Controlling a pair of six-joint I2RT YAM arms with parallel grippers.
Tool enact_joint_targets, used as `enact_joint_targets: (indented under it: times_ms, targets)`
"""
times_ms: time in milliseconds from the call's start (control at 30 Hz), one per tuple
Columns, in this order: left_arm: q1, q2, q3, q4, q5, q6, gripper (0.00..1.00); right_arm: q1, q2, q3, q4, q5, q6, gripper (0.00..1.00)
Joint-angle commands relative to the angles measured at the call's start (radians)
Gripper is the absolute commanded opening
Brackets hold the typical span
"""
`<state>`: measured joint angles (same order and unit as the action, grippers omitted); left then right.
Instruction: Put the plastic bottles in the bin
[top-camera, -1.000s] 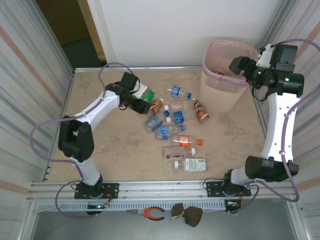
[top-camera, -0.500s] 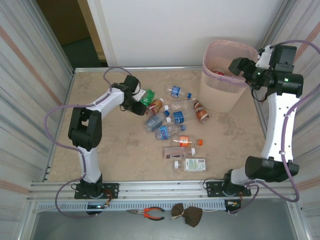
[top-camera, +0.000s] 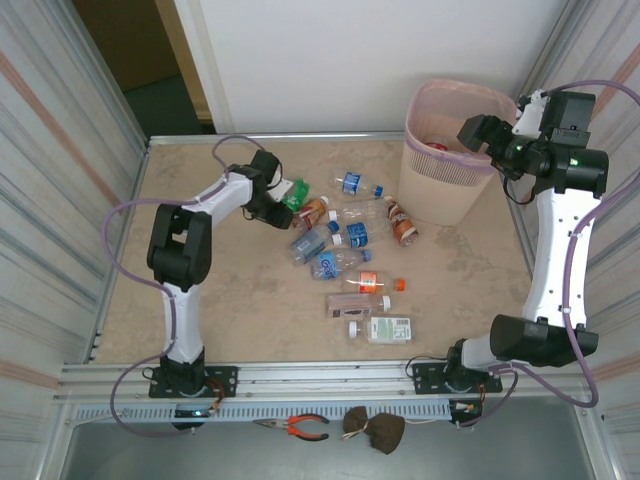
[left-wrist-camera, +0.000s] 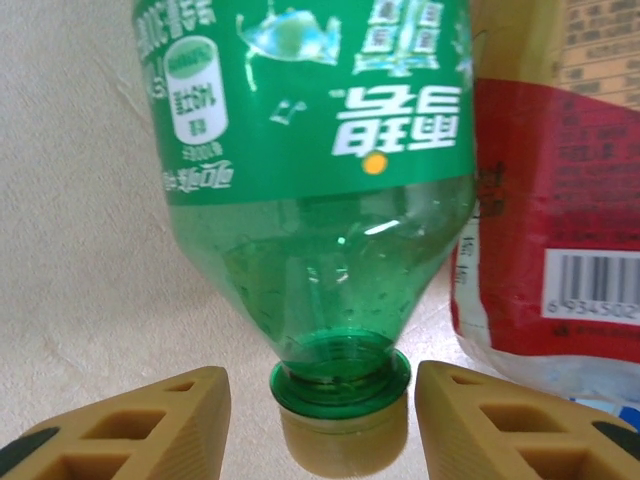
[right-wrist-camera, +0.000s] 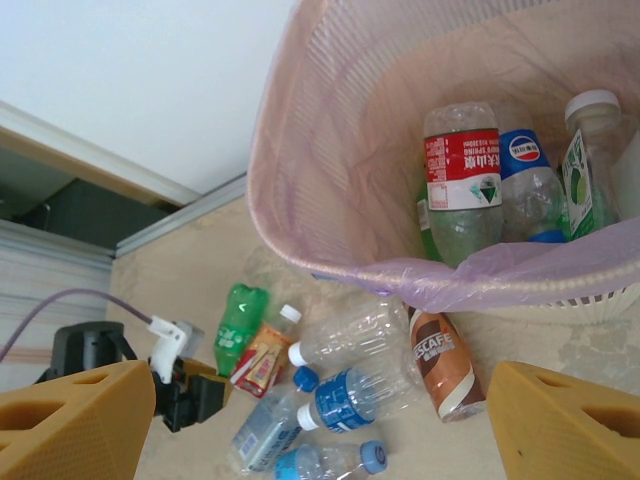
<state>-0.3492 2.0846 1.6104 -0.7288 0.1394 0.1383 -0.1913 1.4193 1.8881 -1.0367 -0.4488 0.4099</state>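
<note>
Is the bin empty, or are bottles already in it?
Not empty. In the right wrist view, a red-labelled bottle and a blue-labelled bottle lie inside the bin, with others beside them.

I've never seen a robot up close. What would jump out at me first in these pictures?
The tall pink bin at the far right of the table stands out first, with several dropped bottles inside and the right gripper open over its rim. Next comes the litter of loose bottles lying mid-table. At its left edge, the left gripper has its open fingers on either side of the cap of a green bottle.
</note>
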Motion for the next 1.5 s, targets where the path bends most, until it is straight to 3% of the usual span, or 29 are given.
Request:
enact_joint_targets:
  times_ms: [0, 633, 1067, 1200, 1467]
  targets:
    - [0.009, 0.038, 0.028, -0.006, 0.033, 0.028, 0.5, -0.007, -0.031, -0.006, 0.009, -0.021, -0.014, 0.85]
    - [0.009, 0.017, 0.0, 0.002, 0.024, 0.029, 0.34, -0.006, -0.048, -0.006, 0.012, -0.024, -0.01, 0.85]
    - [0.017, -0.184, -0.041, 0.029, 0.019, 0.001, 0.31, -0.007, -0.104, -0.057, 0.087, -0.074, 0.007, 0.85]
    - [0.018, -0.259, -0.051, 0.054, 0.081, -0.007, 0.31, -0.005, -0.152, -0.123, 0.193, -0.139, 0.036, 0.85]
    - [0.014, -0.449, -0.106, 0.193, 0.318, -0.029, 0.31, 0.012, -0.261, -0.296, 0.506, -0.275, 0.109, 0.85]
